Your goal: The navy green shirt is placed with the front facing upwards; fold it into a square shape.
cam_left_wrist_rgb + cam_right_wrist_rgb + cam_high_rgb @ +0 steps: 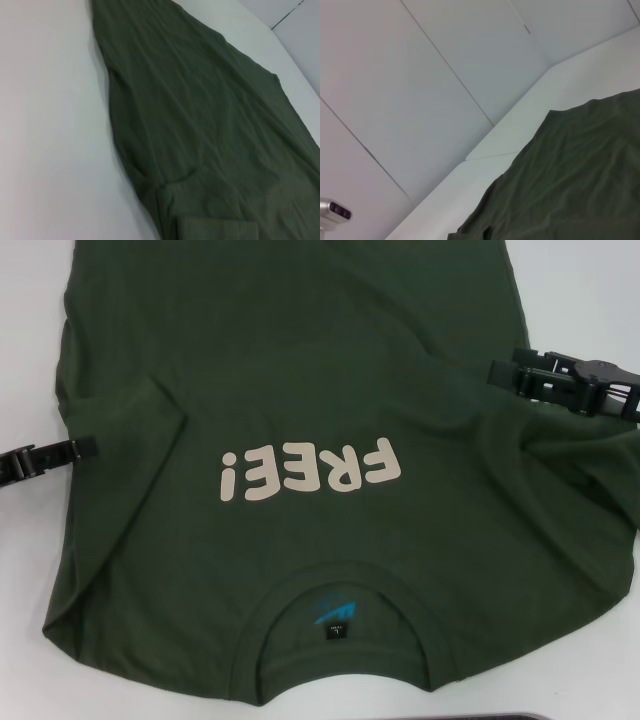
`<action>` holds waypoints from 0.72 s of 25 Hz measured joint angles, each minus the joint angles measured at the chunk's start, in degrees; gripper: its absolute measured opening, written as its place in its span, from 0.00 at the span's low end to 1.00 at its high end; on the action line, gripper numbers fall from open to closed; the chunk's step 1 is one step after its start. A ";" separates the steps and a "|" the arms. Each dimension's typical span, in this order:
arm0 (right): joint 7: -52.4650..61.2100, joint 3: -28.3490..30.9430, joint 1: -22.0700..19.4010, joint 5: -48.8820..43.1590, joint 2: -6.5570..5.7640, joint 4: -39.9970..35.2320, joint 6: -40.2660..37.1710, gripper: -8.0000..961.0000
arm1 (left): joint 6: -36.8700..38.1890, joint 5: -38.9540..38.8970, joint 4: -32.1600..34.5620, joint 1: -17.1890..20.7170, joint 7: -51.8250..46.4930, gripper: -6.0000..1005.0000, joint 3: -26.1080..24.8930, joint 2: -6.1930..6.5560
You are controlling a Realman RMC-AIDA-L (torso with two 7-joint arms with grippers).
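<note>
Navy green shirt (300,390) face up (collar nearest), left tool (85,447) and right tool (500,372) at its edges, grip unclear.

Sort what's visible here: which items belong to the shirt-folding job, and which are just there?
Job: navy green shirt, front up; left gripper at its left edge; right gripper at its right edge.
Just there: white table; wall panels.
</note>
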 joint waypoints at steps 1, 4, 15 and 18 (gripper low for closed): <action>0.00 0.00 0.00 0.00 0.00 0.00 0.00 0.95 | 0.00 0.01 0.21 0.00 0.01 0.64 0.00 0.00; -0.01 0.00 -0.06 0.00 0.00 0.00 0.00 0.95 | 0.04 0.02 0.48 0.00 0.02 0.64 0.00 0.00; -0.06 0.00 -0.03 0.00 0.00 -0.09 0.00 0.95 | 1.70 0.01 1.17 -0.49 -0.06 0.64 1.47 -0.09; -0.07 0.00 -0.06 0.00 0.00 -0.11 0.00 0.95 | 2.46 -0.19 1.17 -0.77 0.00 0.64 1.53 -0.09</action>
